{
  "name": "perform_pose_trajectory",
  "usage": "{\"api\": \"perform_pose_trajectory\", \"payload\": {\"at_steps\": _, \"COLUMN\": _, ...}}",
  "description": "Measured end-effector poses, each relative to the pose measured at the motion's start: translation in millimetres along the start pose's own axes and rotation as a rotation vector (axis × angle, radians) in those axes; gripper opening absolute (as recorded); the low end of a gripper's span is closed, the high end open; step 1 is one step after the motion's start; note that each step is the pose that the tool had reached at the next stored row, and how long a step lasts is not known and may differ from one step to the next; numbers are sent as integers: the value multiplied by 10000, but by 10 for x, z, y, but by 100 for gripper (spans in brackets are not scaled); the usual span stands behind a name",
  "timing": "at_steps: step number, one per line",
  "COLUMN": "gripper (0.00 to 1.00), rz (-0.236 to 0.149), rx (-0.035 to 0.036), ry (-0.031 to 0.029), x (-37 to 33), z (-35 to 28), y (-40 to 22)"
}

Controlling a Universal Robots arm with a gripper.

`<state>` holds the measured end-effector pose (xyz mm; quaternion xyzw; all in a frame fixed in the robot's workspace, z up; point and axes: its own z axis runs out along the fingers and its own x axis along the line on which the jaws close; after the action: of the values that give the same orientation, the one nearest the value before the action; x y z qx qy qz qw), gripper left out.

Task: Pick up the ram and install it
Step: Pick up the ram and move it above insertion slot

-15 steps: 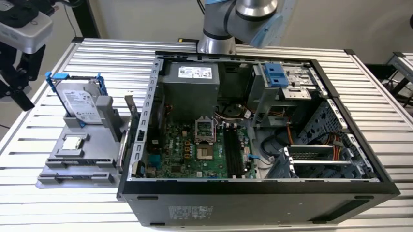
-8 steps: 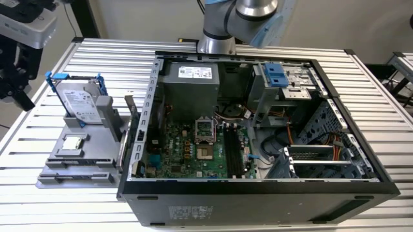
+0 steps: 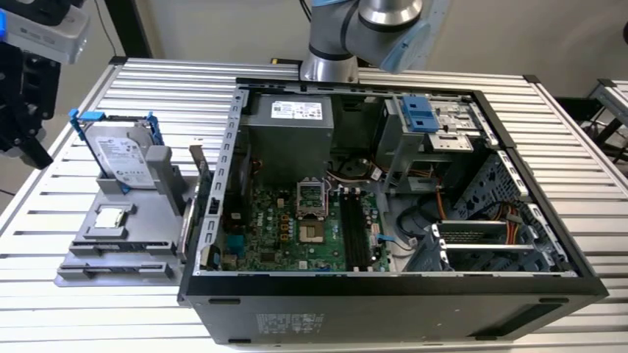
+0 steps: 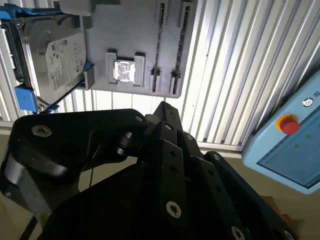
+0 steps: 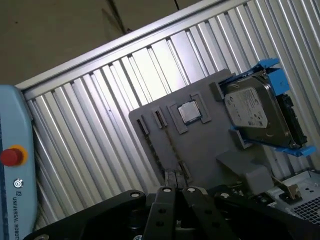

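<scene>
Ram (image 5: 174, 147) stood on edge in a tray (image 5: 202, 150) slot, just beside the cpu (image 5: 189, 112). Gripper (image 5: 175, 192) hung well apart from it, closed and empty. My read: light, stiff, thin, fragile. Pinch flat faces mid-length, no twisting.

From my desk, the arm (image 3: 373, 29) runs off the top of the exterior view, and that view's left edge slices the gripper (image 3: 22, 110), leaving me a dark sliver. In both wrist views the gripper's black body runs out of frame, and in the first it covers the near part of the grey holder (image 5: 200, 150). The hard drive (image 4: 55, 55) is clipped at the frame edge in the second wrist view. A thin dark line in the holder's slot (image 5: 171, 145) is too slim for me to tell whether it is the ram.
</scene>
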<state>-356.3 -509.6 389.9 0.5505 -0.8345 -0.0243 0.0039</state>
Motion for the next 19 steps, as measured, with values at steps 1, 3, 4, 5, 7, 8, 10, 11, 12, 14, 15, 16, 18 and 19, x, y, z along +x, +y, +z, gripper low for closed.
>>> {"api": "perform_pose_trajectory", "payload": {"at_steps": 1, "gripper": 0, "rz": -186, "rx": 4, "ry": 5, "x": 0, "z": 0, "y": 0}}
{"api": "perform_pose_trajectory", "payload": {"at_steps": 3, "gripper": 0, "rz": -546, "rx": 19, "ry": 15, "x": 0, "z": 0, "y": 0}}
{"api": "perform_pose_trajectory", "payload": {"at_steps": 4, "gripper": 0, "rz": -718, "rx": 31, "ry": 24, "x": 0, "z": 0, "y": 0}}
{"api": "perform_pose_trajectory", "payload": {"at_steps": 5, "gripper": 0, "rz": -918, "rx": 46, "ry": 32, "x": 0, "z": 0, "y": 0}}
{"api": "perform_pose_trajectory", "payload": {"at_steps": 7, "gripper": 0, "rz": -1267, "rx": 68, "ry": 36, "x": 0, "z": 1, "y": 0}}
{"api": "perform_pose_trajectory", "payload": {"at_steps": 8, "gripper": 0, "rz": -1453, "rx": 81, "ry": 38, "x": 0, "z": 1, "y": 0}}
{"api": "perform_pose_trajectory", "payload": {"at_steps": 10, "gripper": 0, "rz": -1824, "rx": 101, "ry": 43, "x": 0, "z": 0, "y": 0}}
{"api": "perform_pose_trajectory", "payload": {"at_steps": 11, "gripper": 0, "rz": -2010, "rx": 109, "ry": 47, "x": 0, "z": 0, "y": 0}}
{"api": "perform_pose_trajectory", "payload": {"at_steps": 12, "gripper": 0, "rz": -2189, "rx": 118, "ry": 50, "x": 0, "z": 0, "y": 0}}
{"api": "perform_pose_trajectory", "payload": {"at_steps": 14, "gripper": 0, "rz": -2544, "rx": 142, "ry": 54, "x": 0, "z": -1, "y": 0}}
{"api": "perform_pose_trajectory", "payload": {"at_steps": 15, "gripper": 0, "rz": -2724, "rx": 156, "ry": 55, "x": 0, "z": -1, "y": 0}}
{"api": "perform_pose_trajectory", "payload": {"at_steps": 16, "gripper": 0, "rz": -2916, "rx": 169, "ry": 56, "x": 0, "z": 0, "y": 0}}
{"api": "perform_pose_trajectory", "payload": {"at_steps": 18, "gripper": 0, "rz": -3282, "rx": 181, "ry": 62, "x": 0, "z": 1, "y": 0}}
{"api": "perform_pose_trajectory", "payload": {"at_steps": 19, "gripper": 0, "rz": -3460, "rx": 182, "ry": 67, "x": 0, "z": 2, "y": 0}}
